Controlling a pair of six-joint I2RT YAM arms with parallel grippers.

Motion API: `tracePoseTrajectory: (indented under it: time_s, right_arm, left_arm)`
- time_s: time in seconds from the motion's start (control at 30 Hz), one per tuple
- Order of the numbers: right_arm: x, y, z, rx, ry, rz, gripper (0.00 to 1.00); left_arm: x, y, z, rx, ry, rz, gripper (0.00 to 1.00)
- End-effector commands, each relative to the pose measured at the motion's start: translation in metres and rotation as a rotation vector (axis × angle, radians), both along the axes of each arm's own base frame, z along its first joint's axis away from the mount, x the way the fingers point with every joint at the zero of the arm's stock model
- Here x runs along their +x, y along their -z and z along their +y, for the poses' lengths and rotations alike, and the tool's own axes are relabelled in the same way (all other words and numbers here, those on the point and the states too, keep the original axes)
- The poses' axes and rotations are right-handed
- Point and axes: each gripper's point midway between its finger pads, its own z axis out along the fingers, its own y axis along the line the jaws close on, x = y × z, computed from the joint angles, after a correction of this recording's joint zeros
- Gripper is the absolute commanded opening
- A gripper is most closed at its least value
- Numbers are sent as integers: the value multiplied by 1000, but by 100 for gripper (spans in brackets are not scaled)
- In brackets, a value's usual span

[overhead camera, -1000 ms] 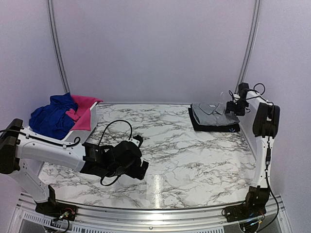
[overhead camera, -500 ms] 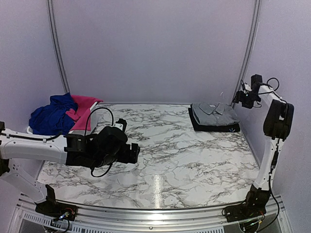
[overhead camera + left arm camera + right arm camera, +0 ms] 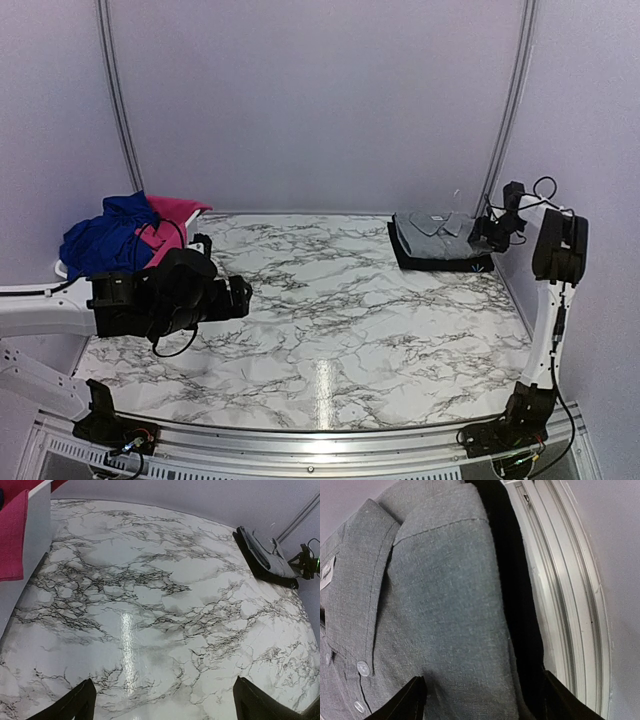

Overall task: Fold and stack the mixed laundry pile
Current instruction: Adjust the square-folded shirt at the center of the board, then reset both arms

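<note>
A folded grey collared button shirt (image 3: 438, 225) lies on a folded black garment (image 3: 432, 262) at the table's far right. My right gripper (image 3: 487, 233) is at the right edge of this stack. In the right wrist view its jaws (image 3: 487, 700) stand open over the grey shirt (image 3: 435, 605) and the black edge (image 3: 515, 605), holding nothing. Royal blue cloth (image 3: 100, 245) and hot-pink cloth (image 3: 175, 215) are heaped in the basket at far left. My left gripper (image 3: 235, 298) hovers open over bare marble (image 3: 165, 705), just right of the basket.
The white plastic basket (image 3: 35, 540) stands at the table's left edge, with pink cloth (image 3: 12, 535) hanging over its wall. A metal rail (image 3: 560, 580) runs close along the stack's right side. The marble tabletop (image 3: 370, 320) lies between the two arms.
My left arm has drawn back leftward toward the basket. My right gripper lifted away from the stack, then came back down to its right edge.
</note>
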Motion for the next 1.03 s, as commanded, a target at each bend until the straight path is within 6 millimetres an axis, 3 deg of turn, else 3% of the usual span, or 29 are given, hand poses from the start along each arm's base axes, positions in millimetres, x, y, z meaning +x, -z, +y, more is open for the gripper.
tracePoseTrajectory:
  time_s: [0.0, 0.13, 0.23, 0.33, 0.47, 0.6, 0.77, 0.9, 1.0]
  right_arm:
    - [13, -49, -12, -68, 31, -87, 73]
    - [8, -107, -8, -94, 22, -184, 84]
    - [-6, -164, 12, -76, -14, -295, 89]
    - [-26, -204, 51, -44, -97, -378, 98]
    - [-62, -245, 109, -29, -212, -482, 98]
    - [-102, -261, 155, -10, -295, -517, 98]
    - [-161, -262, 216, 35, -428, -565, 99]
    - [-206, -232, 242, 84, -484, -545, 99]
    - [-232, -200, 249, 93, -502, -510, 99]
  left_arm:
    - [0, 7, 31, 69, -61, 52, 99]
    - [8, -8, 49, 130, -82, 70, 99]
    - [20, -27, 59, 121, -83, 77, 99]
    - [34, -49, 67, 93, -74, 61, 99]
    - [43, -67, 69, 88, -54, 51, 99]
    - [42, -65, 69, 128, -41, 88, 99]
    - [36, -43, 69, 132, -34, 144, 99]
    - [30, -19, 69, 146, -30, 202, 99]
    - [25, -11, 72, 132, -40, 219, 99]
